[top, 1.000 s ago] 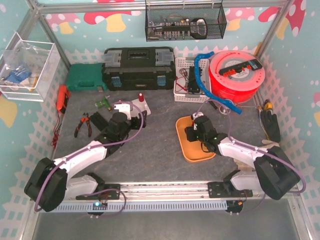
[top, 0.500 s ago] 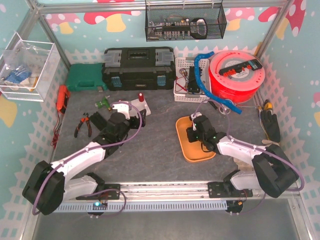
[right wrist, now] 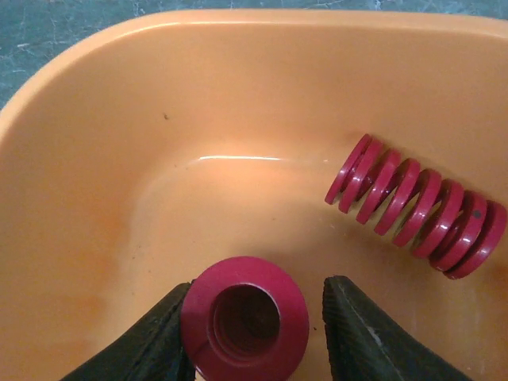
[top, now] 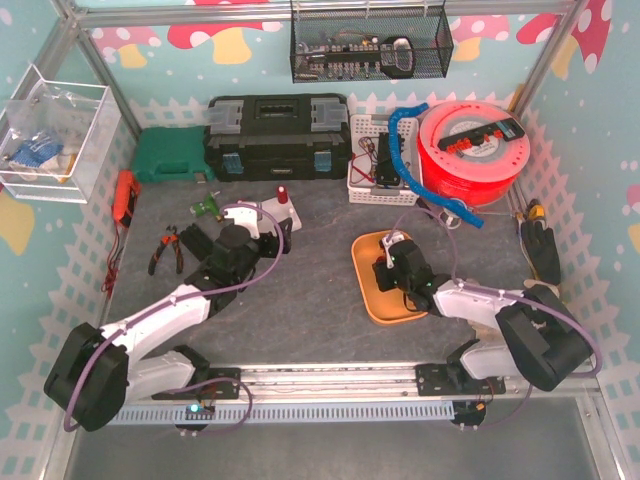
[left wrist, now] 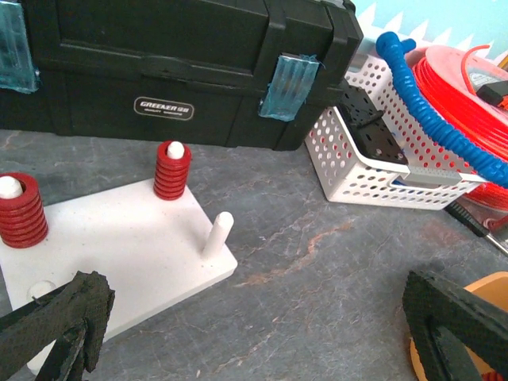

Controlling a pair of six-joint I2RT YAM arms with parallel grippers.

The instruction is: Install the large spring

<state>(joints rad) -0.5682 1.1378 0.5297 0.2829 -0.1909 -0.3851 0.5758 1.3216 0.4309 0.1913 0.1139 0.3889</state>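
A wide red spring stands on end in the orange tray, seen from above. My right gripper straddles it: the left finger touches its rim, while a gap shows at the right finger, so the jaws stand open. A second red spring lies on its side further in. My left gripper hangs wide open and empty beside the white peg board. That board carries two red springs on pegs and two bare pegs.
A black toolbox and a white basket stand behind the board. A red cable reel sits at the back right. Pliers lie at the left. The orange tray sits at centre right.
My right wrist has come down slightly over the tray. The left arm has stayed beside the peg board, its jaws still wide.
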